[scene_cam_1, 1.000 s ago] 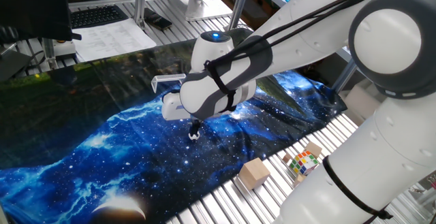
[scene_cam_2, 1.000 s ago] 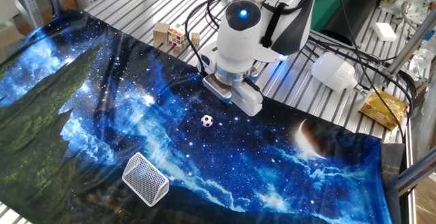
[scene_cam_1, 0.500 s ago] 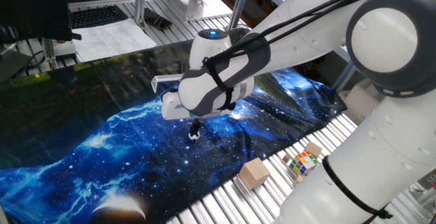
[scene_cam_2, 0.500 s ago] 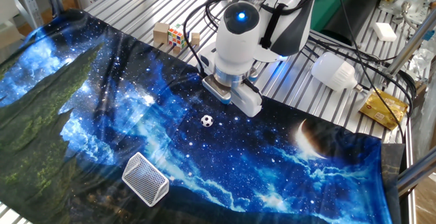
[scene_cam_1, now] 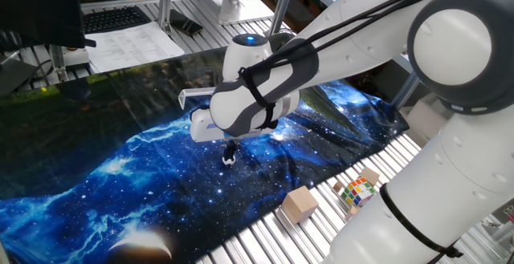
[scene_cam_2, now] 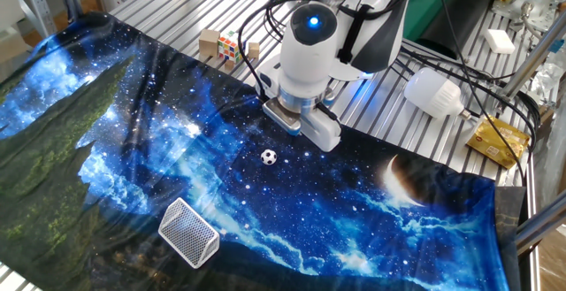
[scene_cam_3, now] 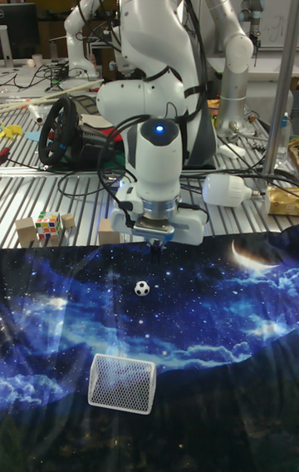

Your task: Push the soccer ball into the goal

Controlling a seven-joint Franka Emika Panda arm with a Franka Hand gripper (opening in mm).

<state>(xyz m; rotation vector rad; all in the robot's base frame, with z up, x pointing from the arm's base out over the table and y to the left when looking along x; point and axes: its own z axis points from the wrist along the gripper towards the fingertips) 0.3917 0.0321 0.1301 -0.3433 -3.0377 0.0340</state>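
Tabletop (scene_cam_2: 177, 8): ribbed metal slats.
Cover: blue galaxy-print cloth (scene_cam_2: 133, 149) spread over the slats.
Behind: monitor (scene_cam_3: 18, 30), steering wheel (scene_cam_3: 58, 130), second white arm (scene_cam_3: 241, 40).
Side: keyboard (scene_cam_1: 112, 19), printed papers (scene_cam_1: 132, 46).

**A robotics lab, by every sign in the room**

The table (scene_cam_2: 177, 12) is built from ribbed aluminium slats, with a galaxy-print cloth (scene_cam_2: 354, 220) spread over it. Bundled black cables (scene_cam_2: 482, 83) trail across the slats. Behind the white arm (scene_cam_3: 154, 65) at the bench, a second, smaller robot arm (scene_cam_3: 241, 31) stands against the wall. A steering-wheel controller (scene_cam_3: 60, 131) sits on the bench, and monitors (scene_cam_3: 18, 30) stand at the left. On the far side lie a keyboard (scene_cam_1: 112, 19) and printed sheets (scene_cam_1: 132, 46).
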